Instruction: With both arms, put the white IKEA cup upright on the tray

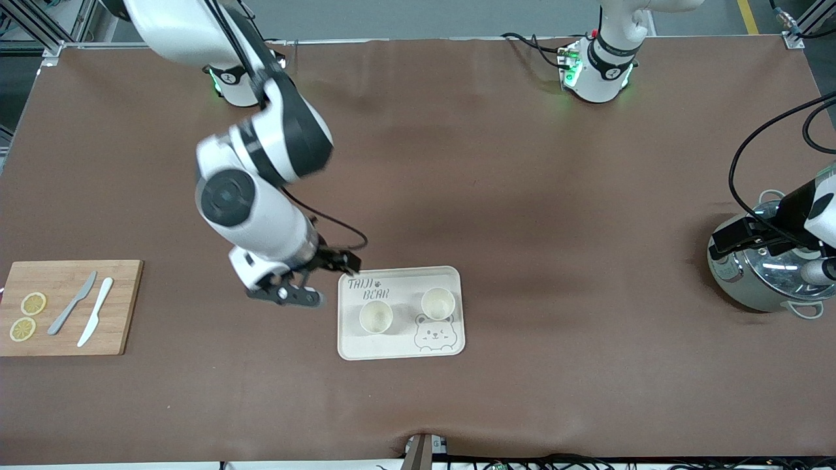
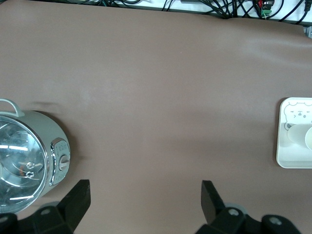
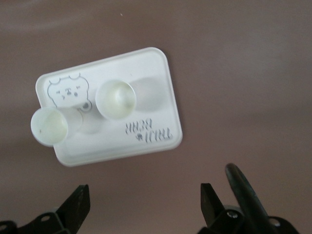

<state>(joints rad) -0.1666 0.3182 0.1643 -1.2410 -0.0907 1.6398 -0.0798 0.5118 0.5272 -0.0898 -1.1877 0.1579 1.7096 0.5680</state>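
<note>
Two cups [image 1: 376, 317] [image 1: 437, 303] upright on tray [image 1: 400, 351]. Right tool [image 1: 287, 287] released, empty, high above tray's edge: clear of rim. Left tool [image 2: 144, 202] released, over pot [image 1: 761, 271], waiting.

right gripper [image 1: 287, 292] hangs high with fingers spread; left gripper [image 2: 146, 204] gapes too.

1. My arms are white with black joint bands; my right gripper [image 1: 287, 292] and left gripper [image 2: 146, 195] are dark.
2. The tray [image 1: 400, 350] is cream, printed "TAIJI BEAR" with a grey bear face.
3. Both cups [image 1: 376, 317] on it are white.
4. The table [image 1: 522, 196] is brown.
5. The cooker [image 1: 761, 274] is silvery.
6. The cutting board [image 1: 124, 307] is pale wood, carrying yellow lemon slices [image 1: 33, 303].
</note>
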